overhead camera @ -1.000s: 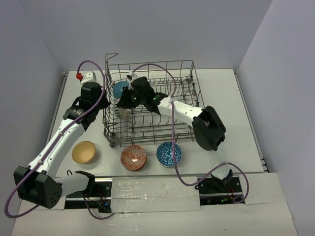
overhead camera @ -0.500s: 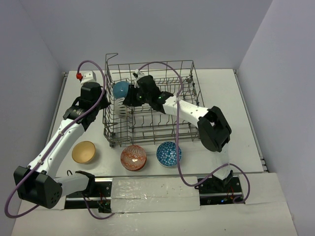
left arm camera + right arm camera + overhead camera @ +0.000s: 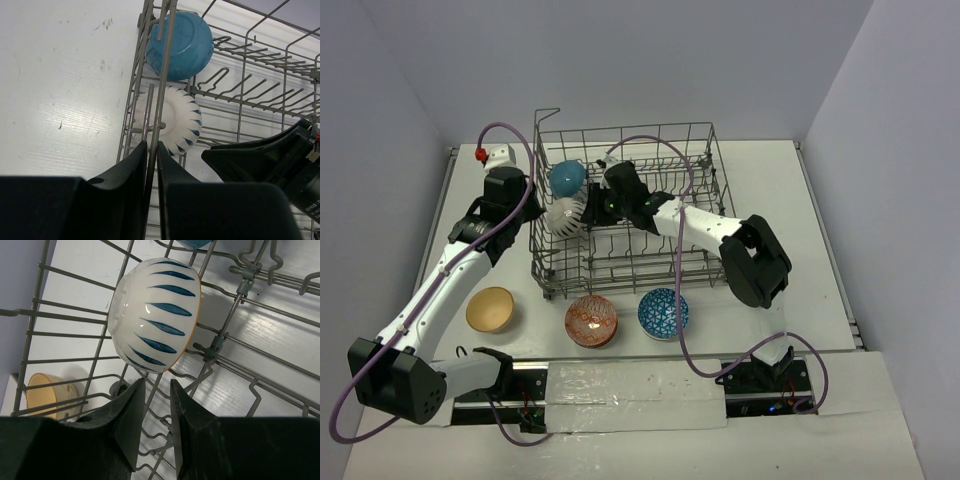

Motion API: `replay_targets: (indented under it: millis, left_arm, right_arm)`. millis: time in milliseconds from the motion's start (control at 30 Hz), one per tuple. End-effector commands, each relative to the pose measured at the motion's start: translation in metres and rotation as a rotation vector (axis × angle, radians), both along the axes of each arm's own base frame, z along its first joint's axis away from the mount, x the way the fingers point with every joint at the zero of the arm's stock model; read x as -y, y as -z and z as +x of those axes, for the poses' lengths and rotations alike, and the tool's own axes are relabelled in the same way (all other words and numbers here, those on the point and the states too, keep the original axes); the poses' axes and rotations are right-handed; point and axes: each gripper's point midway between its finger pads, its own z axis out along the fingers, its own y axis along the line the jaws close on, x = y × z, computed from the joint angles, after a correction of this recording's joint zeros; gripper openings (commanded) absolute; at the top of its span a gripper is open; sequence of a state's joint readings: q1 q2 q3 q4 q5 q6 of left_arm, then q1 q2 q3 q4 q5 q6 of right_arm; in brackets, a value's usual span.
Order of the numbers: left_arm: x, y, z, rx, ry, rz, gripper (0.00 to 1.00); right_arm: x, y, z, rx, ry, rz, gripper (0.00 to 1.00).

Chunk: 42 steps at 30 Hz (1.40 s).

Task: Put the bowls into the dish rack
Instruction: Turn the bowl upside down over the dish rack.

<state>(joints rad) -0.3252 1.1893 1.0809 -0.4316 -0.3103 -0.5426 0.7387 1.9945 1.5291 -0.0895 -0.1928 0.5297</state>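
The grey wire dish rack (image 3: 695, 150) stands mid-table. A teal bowl (image 3: 567, 179) and a white bowl with blue stripes (image 3: 563, 215) stand on edge among the tines at its left end. They also show in the left wrist view as the teal bowl (image 3: 180, 45) and the white bowl (image 3: 175, 120). My left gripper (image 3: 528, 215) is shut on a wire of the rack's left wall (image 3: 162, 85). My right gripper (image 3: 157, 385) is inside the rack, open and empty, just short of the white bowl (image 3: 155, 315). A yellow bowl (image 3: 490, 309), a red patterned bowl (image 3: 591, 320) and a blue patterned bowl (image 3: 663, 313) sit on the table in front of the rack.
The rack's raised corner handle (image 3: 547, 114) is at the back left. Upright tines (image 3: 220, 340) surround my right gripper. Cables loop over both arms. Walls close in the table on the left, back and right.
My right gripper has let go of the white striped bowl and drawn back to the right. The bowl now stands in the rack beside the teal one. The left arm has not moved.
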Motion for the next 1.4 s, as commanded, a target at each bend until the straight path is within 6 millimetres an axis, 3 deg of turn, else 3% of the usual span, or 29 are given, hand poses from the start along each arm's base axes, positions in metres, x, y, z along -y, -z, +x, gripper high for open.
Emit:
replay_targets:
  millis: [0,333,467,667,800,1067,1233,1367]
  left_arm:
    - [0.005,-0.015,0.004,0.034,0.007,-0.025,0.18]
    - [0.004,-0.015,0.004,0.035,0.007,-0.022,0.18]
    - [0.005,-0.017,0.003,0.042,0.011,-0.023,0.17]
    - [-0.006,-0.034,0.001,0.107,-0.028,-0.013,0.17]
    - [-0.013,-0.045,-0.001,0.146,-0.056,-0.005,0.17]
    - [-0.024,-0.055,-0.003,0.190,-0.097,0.024,0.23]
    - [-0.033,-0.061,-0.006,0.206,-0.136,0.038,0.24]
    - [-0.055,-0.084,-0.019,0.297,-0.234,0.040,0.25]
  right_arm:
    - [0.014,-0.028,0.010,0.071,0.032,0.009,0.35]
    - [0.014,-0.042,0.008,0.093,0.014,0.016,0.36]
    - [0.020,-0.063,0.003,0.130,-0.001,0.033,0.36]
    - [0.033,-0.101,-0.007,0.217,-0.037,0.029,0.38]
    - [0.040,-0.116,-0.013,0.252,-0.055,0.017,0.40]
    - [0.050,-0.107,-0.022,0.255,-0.083,-0.009,0.41]
    - [0.055,-0.118,-0.035,0.297,-0.126,0.017,0.41]
    - [0.058,-0.128,-0.053,0.347,-0.194,0.054,0.41]
